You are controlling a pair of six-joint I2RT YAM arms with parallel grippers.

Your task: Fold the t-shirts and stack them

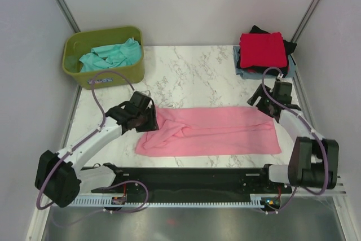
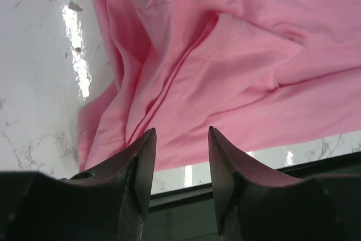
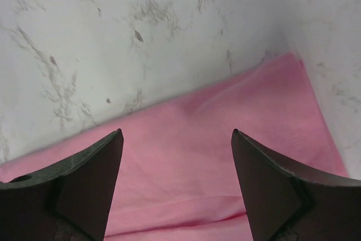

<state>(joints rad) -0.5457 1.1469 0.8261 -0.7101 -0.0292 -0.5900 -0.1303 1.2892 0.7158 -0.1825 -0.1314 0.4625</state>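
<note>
Left tool (image 2: 179, 139): fingers spread to a moderate gap, nothing between them. Just ahead of its tips lies the bunched, creased end of the pink shirt (image 2: 225, 71), resting on the table (image 2: 34, 83).

Right tool (image 3: 176, 139): fingers spread wide and holding nothing, over the shirt's opposite end. One corner of the shirt lies ahead and to its right.

Well beyond the right tool sits the folded pile, with the red shirt (image 1: 261, 49) on top. Well beyond the left tool, the teal shirt (image 1: 110, 55) lies in the tub (image 1: 104, 77).

Risks, in my judgement: the overlapping folds at the left end may let me pinch only one layer, which would skew the fold. Uneven lifting between the two tools would drag the cloth toward the near table edge.
</note>
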